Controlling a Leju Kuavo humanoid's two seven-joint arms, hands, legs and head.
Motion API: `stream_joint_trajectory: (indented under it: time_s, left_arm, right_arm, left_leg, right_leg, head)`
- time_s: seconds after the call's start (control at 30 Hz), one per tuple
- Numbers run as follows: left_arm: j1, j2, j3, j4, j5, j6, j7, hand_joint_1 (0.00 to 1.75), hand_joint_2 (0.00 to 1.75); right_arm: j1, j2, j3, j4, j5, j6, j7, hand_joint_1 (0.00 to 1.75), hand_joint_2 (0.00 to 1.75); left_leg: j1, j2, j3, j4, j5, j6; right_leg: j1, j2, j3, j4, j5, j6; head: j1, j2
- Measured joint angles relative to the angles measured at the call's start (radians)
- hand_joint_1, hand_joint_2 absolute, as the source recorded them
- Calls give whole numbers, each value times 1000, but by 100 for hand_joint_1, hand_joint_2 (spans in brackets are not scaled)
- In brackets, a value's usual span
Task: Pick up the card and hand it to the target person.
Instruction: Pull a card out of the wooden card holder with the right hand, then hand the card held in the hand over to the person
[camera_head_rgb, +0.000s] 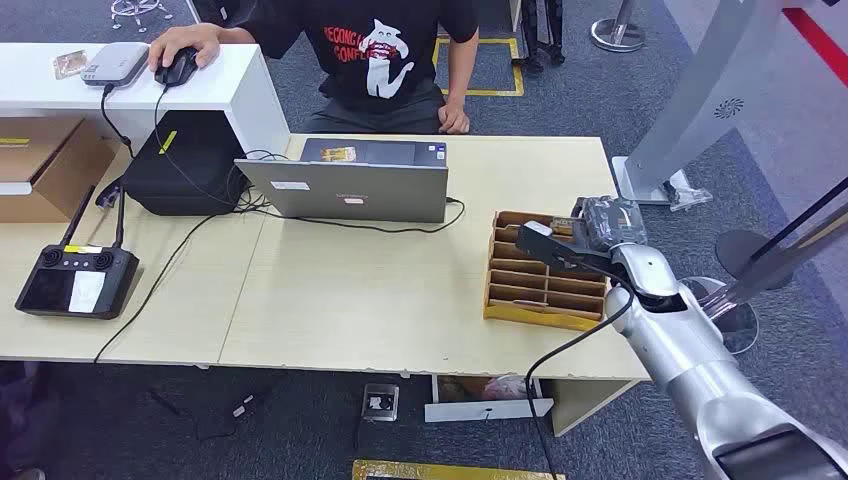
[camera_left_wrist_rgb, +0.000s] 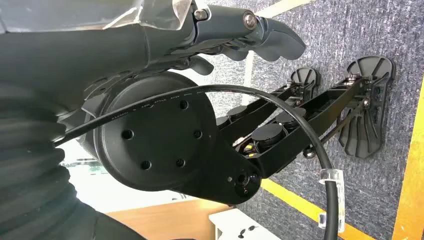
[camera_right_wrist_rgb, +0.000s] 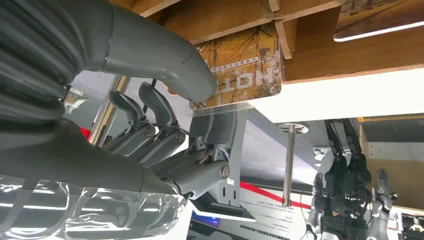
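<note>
A wooden card rack (camera_head_rgb: 512, 272) with several slots stands near the table's right edge. My right hand (camera_head_rgb: 572, 243) reaches over its far end. In the right wrist view a card (camera_right_wrist_rgb: 245, 70) printed with bare trees and lettering sticks out of the wooden rack (camera_right_wrist_rgb: 325, 55). My right hand (camera_right_wrist_rgb: 170, 125) pinches the card, thumb on one face and a dark finger under its edge. A person in a black T-shirt (camera_head_rgb: 385, 55) sits behind the table, one hand on a mouse (camera_head_rgb: 178, 66). My left hand (camera_left_wrist_rgb: 240, 35) hangs by the floor, holding nothing.
An open laptop (camera_head_rgb: 350, 185) stands at the table's middle back, with a black bag (camera_head_rgb: 185, 165) to its left. A remote controller (camera_head_rgb: 75, 280) lies at the near left. Cables cross the table (camera_head_rgb: 380, 290). A grey stand (camera_head_rgb: 690, 110) rises beyond the right edge.
</note>
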Motion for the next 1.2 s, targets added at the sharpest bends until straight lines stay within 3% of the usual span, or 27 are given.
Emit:
stream_joint_trajectory:
  time_s: [0.33,0.63,1.2]
  left_arm:
    - [0,-1,0,0,0,-1,-6,0,175]
    - [-1,-2,1,0,0,5,-7,0,175]
    - [-3,-3,1,0,0,7,-17,0,175]
  right_arm:
    - [4,-5,-18,-36,-27,-37,-11,161,175]
    - [4,-4,-46,-160,-63,-86,-61,164,175]
    - [-59,164,-47,-197,-50,-70,-81,168,175]
  left_leg:
    - [0,0,0,0,0,0]
    - [0,0,0,0,0,0]
    - [0,0,0,0,1,-1]
  right_leg:
    - [0,0,0,0,0,0]
    - [0,0,0,0,0,0]
    - [0,0,1,1,0,0]
  head:
    - [0,0]
    - [0,0]
    - [0,0]
